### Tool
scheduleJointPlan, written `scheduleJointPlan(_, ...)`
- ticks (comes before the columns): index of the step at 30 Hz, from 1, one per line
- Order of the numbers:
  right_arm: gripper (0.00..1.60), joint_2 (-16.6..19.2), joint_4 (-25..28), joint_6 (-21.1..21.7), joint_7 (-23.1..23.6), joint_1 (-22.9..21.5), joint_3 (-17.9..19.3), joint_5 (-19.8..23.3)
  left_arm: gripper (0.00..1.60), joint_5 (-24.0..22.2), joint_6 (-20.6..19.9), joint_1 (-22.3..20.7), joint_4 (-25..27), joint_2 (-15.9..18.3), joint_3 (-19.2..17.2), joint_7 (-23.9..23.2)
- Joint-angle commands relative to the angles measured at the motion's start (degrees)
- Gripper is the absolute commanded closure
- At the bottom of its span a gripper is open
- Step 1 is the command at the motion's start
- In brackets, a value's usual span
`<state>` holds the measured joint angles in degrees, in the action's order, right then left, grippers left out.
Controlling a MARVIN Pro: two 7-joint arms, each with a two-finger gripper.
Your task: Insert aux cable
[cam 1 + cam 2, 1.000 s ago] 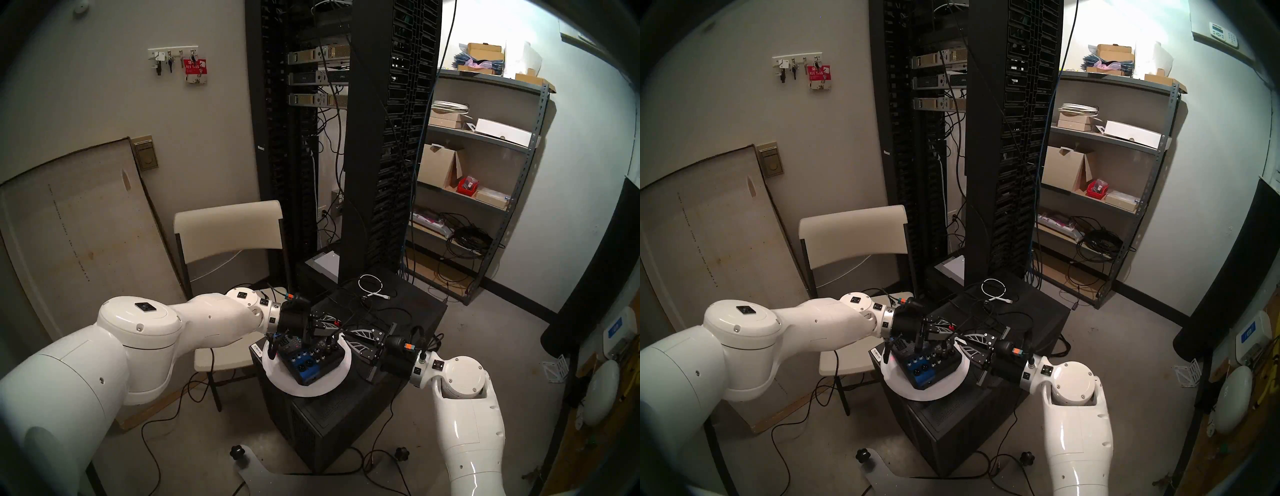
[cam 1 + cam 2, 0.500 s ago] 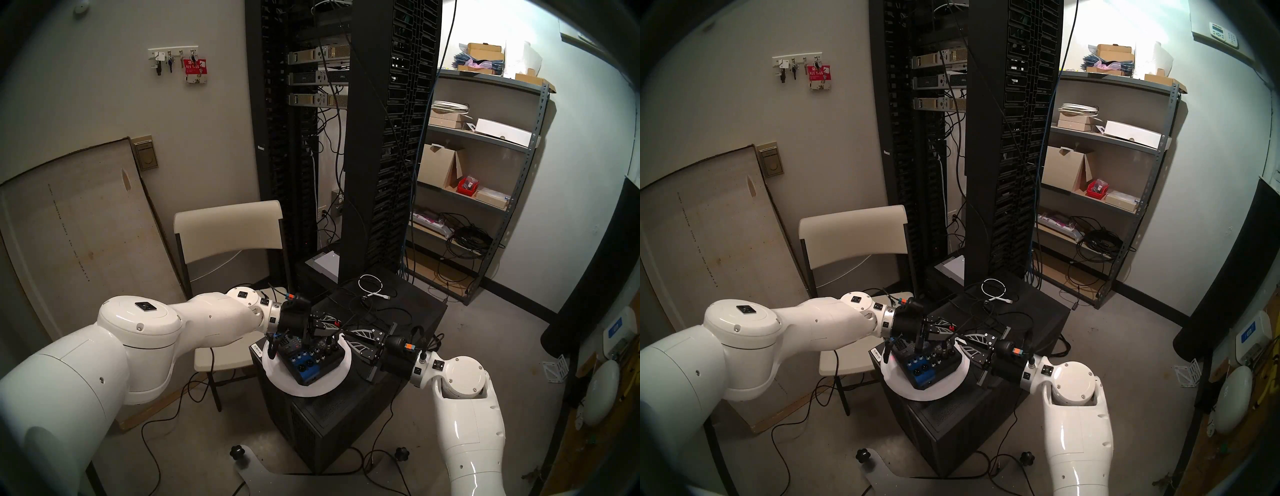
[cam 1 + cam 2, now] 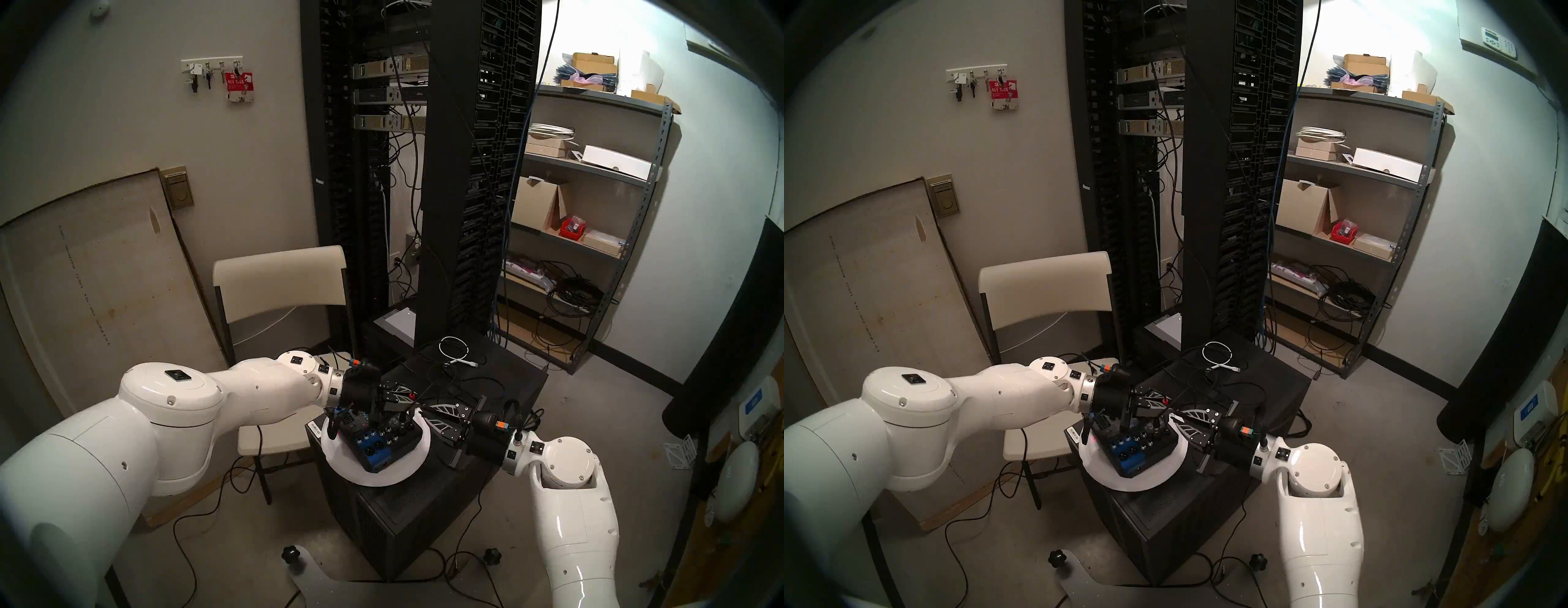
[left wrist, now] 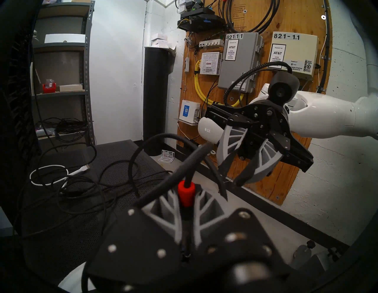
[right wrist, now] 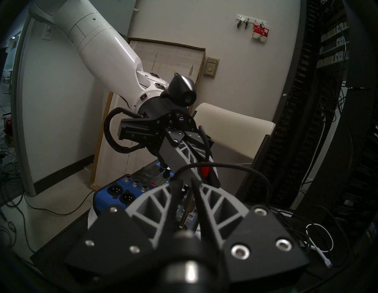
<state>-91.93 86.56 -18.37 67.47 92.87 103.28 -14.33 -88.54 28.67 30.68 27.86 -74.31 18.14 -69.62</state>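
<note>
We cannot see the plug's metal tip; the left tool's fingers hide it. Nearest the left wrist camera it blurs. The mixer's knob labels are too small to read.

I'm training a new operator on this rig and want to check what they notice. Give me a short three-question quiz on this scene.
1. True or false: the left gripper is shut on the red-banded plug of the aux cable.
2. The mixer sits on: A) a white disc; B) a blue towel; C) a wooden tray.
3. Fill in: the looped cable lying beyond the mixer is ___ in colour.

Key: 1 true; 2 A; 3 white.
</note>
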Motion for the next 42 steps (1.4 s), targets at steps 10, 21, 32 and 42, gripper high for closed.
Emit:
scheduleJointPlan(10, 0.91, -0.07, 0.74, 0.1, 0.1, -0.68, 0.08, 0.45, 1.6, -0.05, 0.18, -0.9, 0.83, 0.75, -0.46, -0.8)
scheduleJointPlan(21, 0.92, -0.1, 0.88, 0.13, 0.06, -0.6, 0.22, 0.5, 1.6, 0.22, 1.2, -0.53, 0.78, 0.38, -0.32, 0.16)
scheduleJointPlan(32, 0.92, -0.13, 1.15, 0.3, 0.1, -0.45, 0.42, 0.54, 1.6, 0.96, 1.42, -0.56, 0.9, 0.2, 0.05, 1.02)
scheduleJointPlan(42, 0.92, -0.16, 1.0, 0.17, 0.18, -0.52, 0.5, 0.63, 1.6, 1.73, 2.13, -0.28, 1.15, 0.33, 0.07, 1.69)
